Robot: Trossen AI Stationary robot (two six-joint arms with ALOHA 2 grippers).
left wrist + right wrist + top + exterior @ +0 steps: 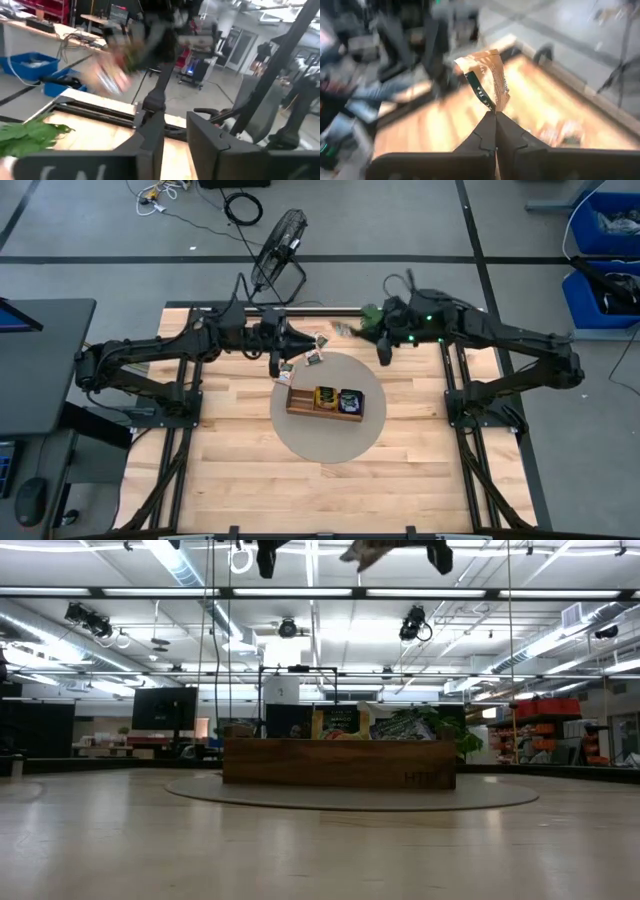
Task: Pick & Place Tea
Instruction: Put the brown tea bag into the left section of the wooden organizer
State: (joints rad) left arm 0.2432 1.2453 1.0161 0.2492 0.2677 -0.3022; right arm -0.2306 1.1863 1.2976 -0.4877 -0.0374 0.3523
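left tool [277, 366] fingers' gap unclear, tea packet [485, 85] print blurred

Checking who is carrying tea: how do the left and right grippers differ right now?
The right gripper is shut on a tea packet; the left gripper is open and holds nothing. The right gripper sits beyond the round mat; the left gripper hangs at its edge. Both are raised above the table.

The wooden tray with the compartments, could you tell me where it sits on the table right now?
In the high view the wooden tray lies on the round grey mat at mid-table, just in front of both raised grippers; three loose tea packets lie behind it.
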